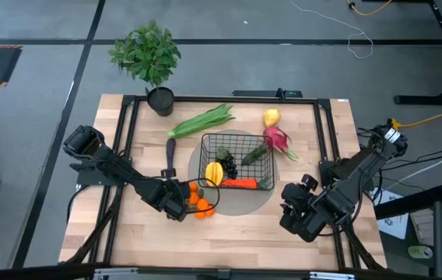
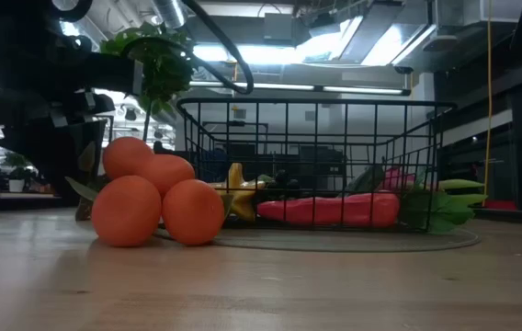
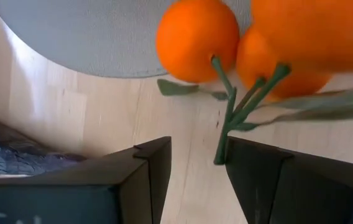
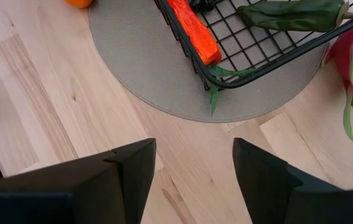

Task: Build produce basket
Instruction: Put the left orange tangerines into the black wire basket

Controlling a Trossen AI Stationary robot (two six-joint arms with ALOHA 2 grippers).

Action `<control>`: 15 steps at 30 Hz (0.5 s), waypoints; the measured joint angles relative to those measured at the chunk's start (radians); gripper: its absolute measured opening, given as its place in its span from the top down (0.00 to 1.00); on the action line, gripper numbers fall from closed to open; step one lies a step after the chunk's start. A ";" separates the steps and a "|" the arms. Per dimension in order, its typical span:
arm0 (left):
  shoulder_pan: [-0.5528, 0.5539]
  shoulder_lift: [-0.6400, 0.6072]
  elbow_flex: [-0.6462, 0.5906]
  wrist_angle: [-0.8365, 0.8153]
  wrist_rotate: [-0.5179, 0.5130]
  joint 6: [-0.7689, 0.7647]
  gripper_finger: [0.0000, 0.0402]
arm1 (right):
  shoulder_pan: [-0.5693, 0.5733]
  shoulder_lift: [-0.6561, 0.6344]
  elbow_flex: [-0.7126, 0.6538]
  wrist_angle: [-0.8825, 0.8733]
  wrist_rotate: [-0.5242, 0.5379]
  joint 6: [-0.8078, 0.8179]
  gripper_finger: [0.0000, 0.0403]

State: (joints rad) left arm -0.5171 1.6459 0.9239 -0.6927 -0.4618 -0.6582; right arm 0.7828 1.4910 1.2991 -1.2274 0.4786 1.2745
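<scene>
A cluster of tangerines [image 1: 200, 203] [image 2: 151, 199] on green stems lies on the wood at the round grey mat's [image 1: 205, 148] near-left rim. My left gripper [image 1: 180, 202] [image 3: 195, 158] is open just left of the cluster, and the stems' joined end [image 3: 221, 149] reaches into its gap. The black wire basket [image 1: 233, 159] stands on the mat and holds a carrot [image 1: 239, 184], a yellow fruit [image 1: 215, 173], dark grapes [image 1: 227, 164] and a green vegetable [image 1: 254, 154]. My right gripper [image 1: 295, 214] [image 4: 192, 162] hangs open over bare wood, near-right of the basket. My left gripper slants down from the table's left, one finger on either side of the tangerines' stem end [image 3: 220, 157]. That end lies right at the inner edge of one finger [image 3: 245, 165]; whether they touch, I cannot tell. The tangerines rest on the table.
A long green stalk bundle [image 1: 201, 120], a yellow fruit [image 1: 271, 117] and a pink dragon fruit [image 1: 278, 140] lie outside the basket. A dark long object [image 1: 170, 155] lies left of the mat. A potted plant [image 1: 147, 54] stands at the far left corner.
</scene>
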 joint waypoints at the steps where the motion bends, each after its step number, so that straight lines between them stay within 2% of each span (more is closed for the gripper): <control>1: 0.001 0.000 -0.006 0.002 0.000 0.000 0.67 | 0.000 0.000 0.000 0.000 0.000 0.000 0.49; 7: 0.014 0.000 -0.033 0.013 -0.020 0.000 0.69 | 0.000 0.000 0.000 0.000 0.000 0.000 0.49; 10: 0.012 0.000 -0.033 0.014 -0.035 0.015 0.79 | 0.000 0.000 0.000 0.001 0.000 0.000 0.49; 13: 0.012 0.000 -0.033 0.014 -0.035 0.021 0.95 | 0.000 0.000 0.000 0.001 0.000 0.000 0.49; 15: 0.012 0.000 -0.033 0.013 -0.027 0.025 0.98 | 0.000 0.000 0.000 0.001 0.000 0.000 0.49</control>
State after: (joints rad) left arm -0.5053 1.6459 0.8913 -0.6792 -0.4890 -0.6331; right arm 0.7828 1.4910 1.2995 -1.2263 0.4788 1.2745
